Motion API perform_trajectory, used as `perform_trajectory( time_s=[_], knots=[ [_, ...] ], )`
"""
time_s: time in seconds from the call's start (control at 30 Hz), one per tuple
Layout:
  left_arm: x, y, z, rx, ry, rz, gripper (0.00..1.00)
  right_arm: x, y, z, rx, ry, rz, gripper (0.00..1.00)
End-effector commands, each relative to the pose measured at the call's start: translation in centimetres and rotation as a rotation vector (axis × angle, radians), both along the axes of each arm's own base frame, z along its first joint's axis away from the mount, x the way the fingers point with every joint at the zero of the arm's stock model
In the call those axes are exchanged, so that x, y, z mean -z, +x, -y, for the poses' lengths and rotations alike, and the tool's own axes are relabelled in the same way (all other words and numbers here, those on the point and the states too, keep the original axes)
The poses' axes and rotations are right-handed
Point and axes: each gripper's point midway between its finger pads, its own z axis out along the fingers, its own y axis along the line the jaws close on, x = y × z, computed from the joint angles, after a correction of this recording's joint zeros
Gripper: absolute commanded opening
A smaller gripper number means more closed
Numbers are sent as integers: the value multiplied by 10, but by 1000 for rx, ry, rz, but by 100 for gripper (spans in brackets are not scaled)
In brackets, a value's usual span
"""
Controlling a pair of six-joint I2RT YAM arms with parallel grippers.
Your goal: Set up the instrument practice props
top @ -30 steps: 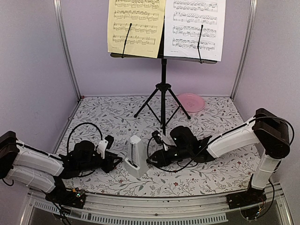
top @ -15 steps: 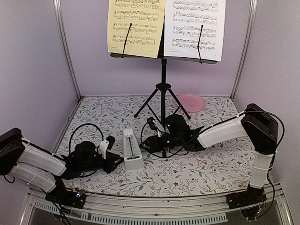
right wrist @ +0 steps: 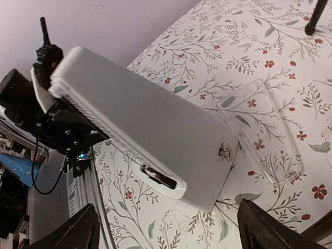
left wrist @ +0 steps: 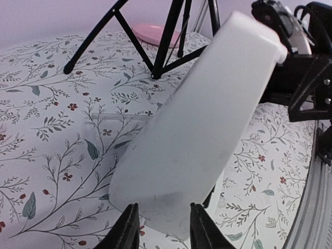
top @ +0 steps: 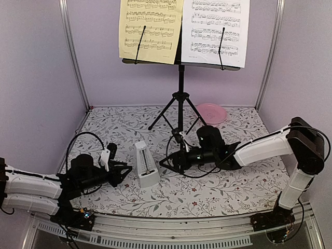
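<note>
The black music stand (top: 180,88) stands at the back on its tripod and holds the yellowish page (top: 150,28) and the white page (top: 218,28). The pale-grey metronome (top: 145,163) stands on the flowered table between my grippers. My left gripper (top: 123,171) is open just left of its base; in the left wrist view the fingertips (left wrist: 127,228) flank the metronome's (left wrist: 207,119) near corner without touching it. My right gripper (top: 167,162) is wide open and empty just right of it. The metronome (right wrist: 140,124) takes up the left and middle of the right wrist view.
A clear plastic cover (right wrist: 262,135) lies flat on the table beside the metronome. The pink plate (top: 211,112) sits at the back right behind the tripod legs (left wrist: 161,46). Pale lavender walls enclose the table on three sides, and a metal rail (top: 171,236) runs along the near edge.
The metronome has shifted back and left and now faces the near edge more. My right gripper has moved up and opened wide. My left gripper has moved up a little and is opening.
</note>
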Motion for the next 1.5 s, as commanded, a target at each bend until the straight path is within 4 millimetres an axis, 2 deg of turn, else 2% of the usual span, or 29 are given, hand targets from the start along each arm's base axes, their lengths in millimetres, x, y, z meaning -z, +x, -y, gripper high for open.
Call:
perform_trajectory(
  time_s=[0.0,0.17,0.4,0.6,0.8,1.07,1.17,1.4,1.47],
  knots=[
    [-1,4,-16,-18,-2,16,36,-52,-20,-2,-122,174,130,96],
    [-2,11,-8,-5,30,-9,37,-72,-28,-22,-186,209,177,100],
    [-2,19,3,18,51,-11,36,-75,-24,-42,-201,187,190,100],
    [0,23,6,20,65,-12,36,-66,-15,-59,-176,126,185,98],
    [-1,24,5,15,68,-6,36,-58,-5,-58,-125,83,190,96],
    [0,26,7,13,76,-7,36,-38,-1,-72,-154,50,178,91],
    [0,26,8,16,76,-7,36,-36,0,-73,-155,48,173,89],
    [2,25,7,18,73,-11,36,-29,2,-72,-135,28,159,75],
    [2,25,8,19,73,-10,36,-37,6,-76,-124,35,164,71]
  ],
)
